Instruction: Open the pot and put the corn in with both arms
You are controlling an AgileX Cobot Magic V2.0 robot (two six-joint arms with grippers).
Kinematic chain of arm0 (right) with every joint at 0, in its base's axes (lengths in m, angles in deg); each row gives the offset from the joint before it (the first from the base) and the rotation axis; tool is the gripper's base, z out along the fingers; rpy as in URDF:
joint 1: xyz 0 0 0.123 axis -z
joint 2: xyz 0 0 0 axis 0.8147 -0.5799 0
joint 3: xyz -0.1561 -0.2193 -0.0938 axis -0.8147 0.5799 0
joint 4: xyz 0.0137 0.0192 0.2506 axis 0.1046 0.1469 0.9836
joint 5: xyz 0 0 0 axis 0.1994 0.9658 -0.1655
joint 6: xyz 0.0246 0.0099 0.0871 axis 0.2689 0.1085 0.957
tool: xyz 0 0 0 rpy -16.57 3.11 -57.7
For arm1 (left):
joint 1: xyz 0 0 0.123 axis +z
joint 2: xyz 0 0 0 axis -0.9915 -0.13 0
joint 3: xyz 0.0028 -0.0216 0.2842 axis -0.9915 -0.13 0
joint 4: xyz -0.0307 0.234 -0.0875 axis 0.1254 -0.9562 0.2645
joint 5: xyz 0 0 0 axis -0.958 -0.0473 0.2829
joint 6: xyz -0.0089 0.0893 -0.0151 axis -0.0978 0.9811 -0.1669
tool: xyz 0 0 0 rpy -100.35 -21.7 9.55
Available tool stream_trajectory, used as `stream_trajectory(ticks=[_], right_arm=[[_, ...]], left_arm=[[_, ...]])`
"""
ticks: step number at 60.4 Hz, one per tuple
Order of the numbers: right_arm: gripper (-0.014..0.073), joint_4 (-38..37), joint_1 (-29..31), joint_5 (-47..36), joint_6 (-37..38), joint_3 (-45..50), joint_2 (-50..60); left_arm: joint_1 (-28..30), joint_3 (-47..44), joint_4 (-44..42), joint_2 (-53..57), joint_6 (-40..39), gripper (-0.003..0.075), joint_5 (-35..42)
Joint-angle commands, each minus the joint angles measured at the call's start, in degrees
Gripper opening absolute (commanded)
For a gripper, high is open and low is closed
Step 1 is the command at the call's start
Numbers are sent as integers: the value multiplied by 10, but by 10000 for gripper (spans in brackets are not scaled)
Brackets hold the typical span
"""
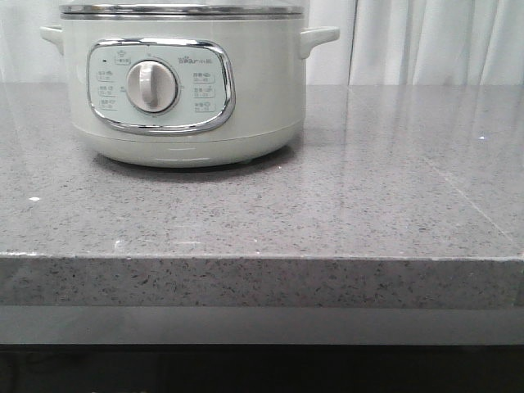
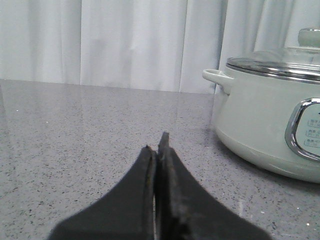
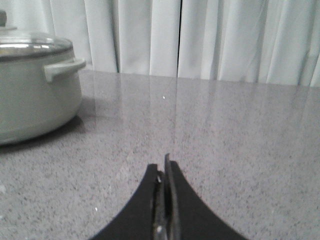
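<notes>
- My left gripper (image 2: 158, 150) is staying low over the gray stone table (image 2: 75, 130). Its two black fingers are pressing flat together, and nothing is sitting between them.
- In my left wrist view, the pot (image 2: 260, 125) is standing off to one side of those fingers, well apart from them. A glass lid (image 2: 280, 57) with a pale knob (image 2: 310, 36) is sitting on top of it.
- In the front view, the big pale-green pot (image 1: 180, 90) is sitting on the table (image 1: 368, 205), on the left half and toward the back. Its round dial (image 1: 152, 87) and shiny panel frame (image 1: 221, 106) are facing me. One small handle (image 1: 318, 36) is sticking out on its right side.
- A white curtain (image 1: 434, 41) is hanging behind the table.
- My right gripper (image 3: 165, 167) is also staying low over the table. Its fingers are squeezing shut too, with nothing in them.
- In my right wrist view, the pot is standing well apart from those fingers, with its lid on.
- I cannot see the corn in any of my views, so I cannot tell where it is.
</notes>
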Motion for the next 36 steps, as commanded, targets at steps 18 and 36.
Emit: stream_trajectory(ticks=[18, 36], right_arm=[[-120, -5, 25, -79, -4, 49, 34], [-120, 5, 37, -77, -4, 49, 34]], left_arm=[[0, -6, 5, 9, -4, -20, 46], [0, -6, 5, 9, -4, -20, 46]])
